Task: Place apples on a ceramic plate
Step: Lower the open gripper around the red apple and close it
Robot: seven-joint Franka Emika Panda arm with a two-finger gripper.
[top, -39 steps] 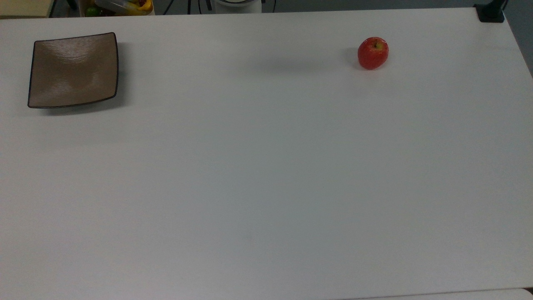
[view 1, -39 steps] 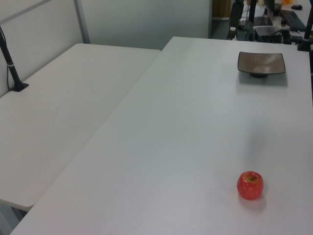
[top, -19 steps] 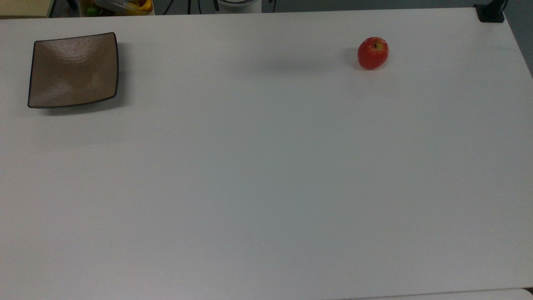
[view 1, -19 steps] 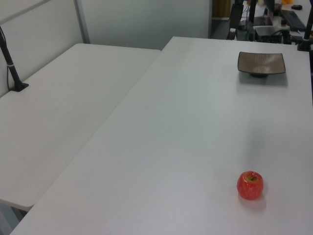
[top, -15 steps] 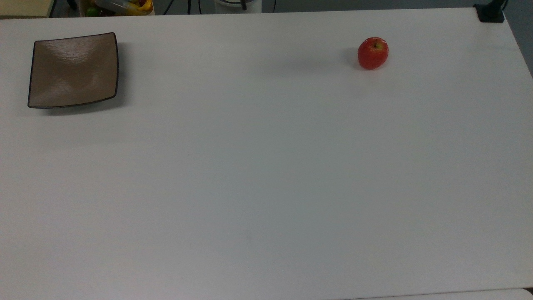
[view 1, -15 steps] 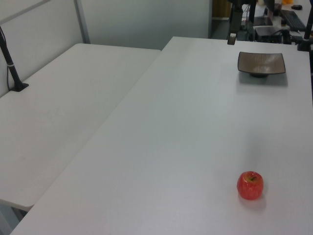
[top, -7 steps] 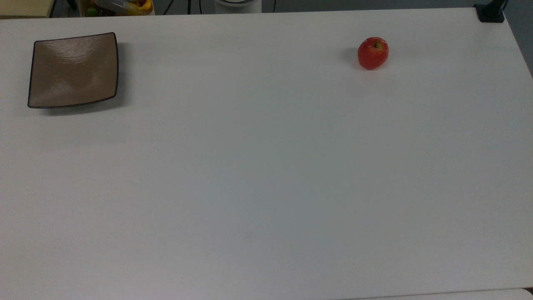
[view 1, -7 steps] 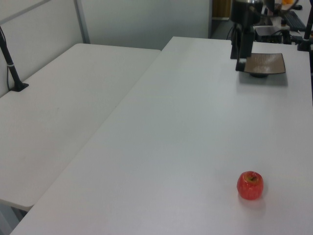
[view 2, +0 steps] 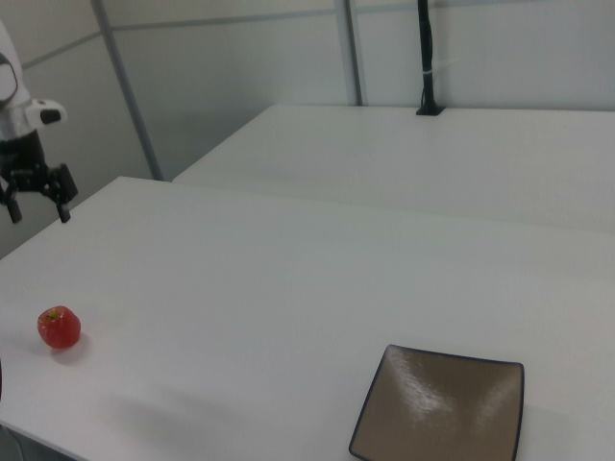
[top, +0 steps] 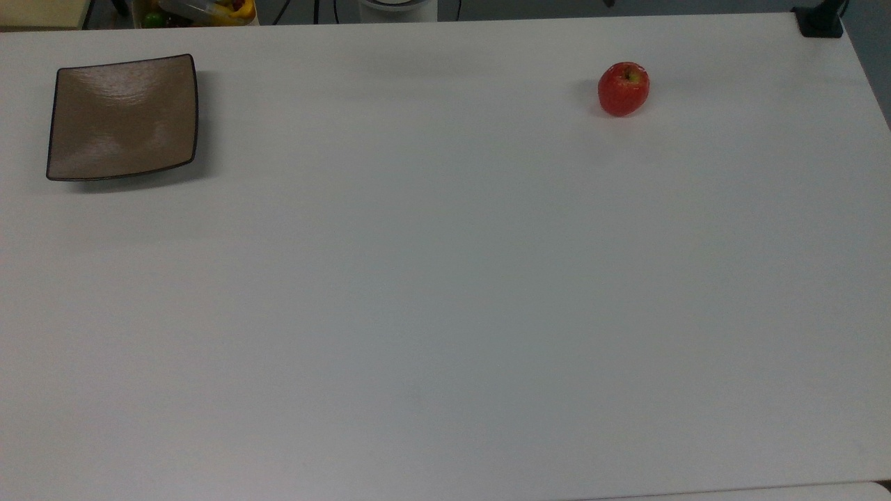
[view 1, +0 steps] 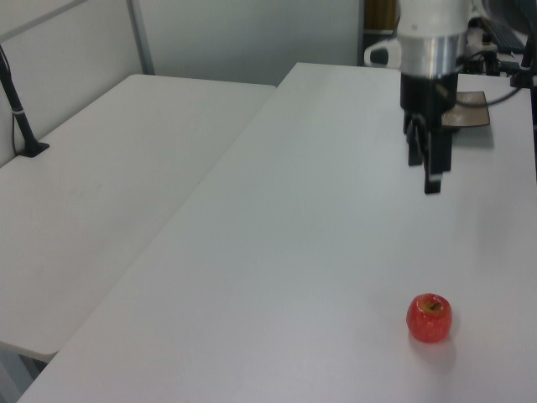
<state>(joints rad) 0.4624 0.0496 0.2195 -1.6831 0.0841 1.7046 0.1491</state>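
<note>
The small red apple (top: 624, 88) rests on the white table near the top view's upper right, seen also as the apple (view 1: 430, 317) and the apple (view 2: 59, 327). The square taupe ceramic plate (top: 124, 117) lies bare at the top view's upper left. My gripper (view 1: 423, 175) hangs above the table between plate and apple, hiding part of the plate (view 1: 472, 110) in the left view. In the right view my gripper (view 2: 38, 215) is open, its fingers spread with nothing between them, above and slightly behind the apple. The plate (view 2: 440, 407) sits at the lower right there.
A second white table (view 1: 101, 193) adjoins the work table. A black pole (view 2: 426, 58) is clamped to it. A black clamp (top: 820, 21) sits at the top view's upper right corner. A bin of coloured items (top: 202, 10) lies beyond the far edge.
The arm has moved along the table toward the apple. Apple and plate have not moved.
</note>
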